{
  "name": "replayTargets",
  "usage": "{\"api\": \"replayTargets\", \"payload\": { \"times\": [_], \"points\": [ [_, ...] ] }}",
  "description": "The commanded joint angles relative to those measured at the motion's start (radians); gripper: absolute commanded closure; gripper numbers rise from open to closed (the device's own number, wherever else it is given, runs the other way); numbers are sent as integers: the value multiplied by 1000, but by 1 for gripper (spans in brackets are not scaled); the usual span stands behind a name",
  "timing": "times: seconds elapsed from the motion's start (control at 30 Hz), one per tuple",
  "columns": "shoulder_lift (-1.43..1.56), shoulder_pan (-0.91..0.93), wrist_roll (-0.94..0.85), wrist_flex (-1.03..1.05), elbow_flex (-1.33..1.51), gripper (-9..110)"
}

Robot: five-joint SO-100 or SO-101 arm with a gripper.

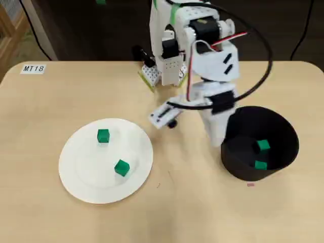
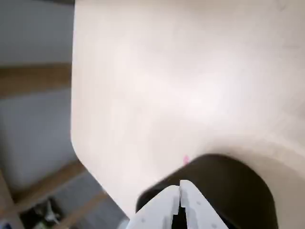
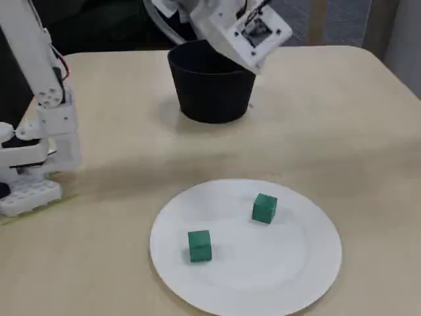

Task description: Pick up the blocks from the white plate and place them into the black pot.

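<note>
- We count two green cubes already inside the black pot [image 1: 283, 147] in the overhead view: one [image 1: 262, 146] near the middle of its floor, the other [image 1: 260, 164] just toward 6 o'clock from it, close to the inner wall
- Two more are left on the white plate [image 1: 76, 174]: one cube [image 1: 103, 135] sits toward 12 o'clock of the plate, the second [image 1: 121, 167] slightly toward 4 o'clock from its centre; they lie apart, and neither touches the rim
- By our reckoning the job stands at about half: two of four cubes delivered, two pick-and-carry rounds left
- The gripper [image 2: 180, 188] hangs over the pot's rim at roughly 9 o'clock in the overhead view, well apart from the plate
- In the wrist view we see its white fingers [image 2: 162, 205] brought together, only a thin dark slit between the tips, and nothing green in them; we judge the claw closed and empty
- The claw touches neither pot nor table as far as we can tell, though the fixed view hides its tips behind the arm's wrist housing [image 3: 247, 33]
- Next we would expect it to open and travel back over the plate
</note>
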Motion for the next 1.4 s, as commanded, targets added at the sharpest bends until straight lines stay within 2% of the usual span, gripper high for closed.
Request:
{"api": "replayTargets", "payload": {
  "times": [0.0,0.13,0.23,0.47,0.67,0.97,1.37],
  "points": [
    [-75,160,74,114,-175,104],
    [-383,318,11,494,-637,104],
    [-495,403,-44,594,-798,104],
    [-430,581,-232,600,-611,104],
    [-221,624,-298,588,-272,104],
    [78,727,-371,390,173,104],
    [-91,727,-601,249,170,104]
  ]
}}
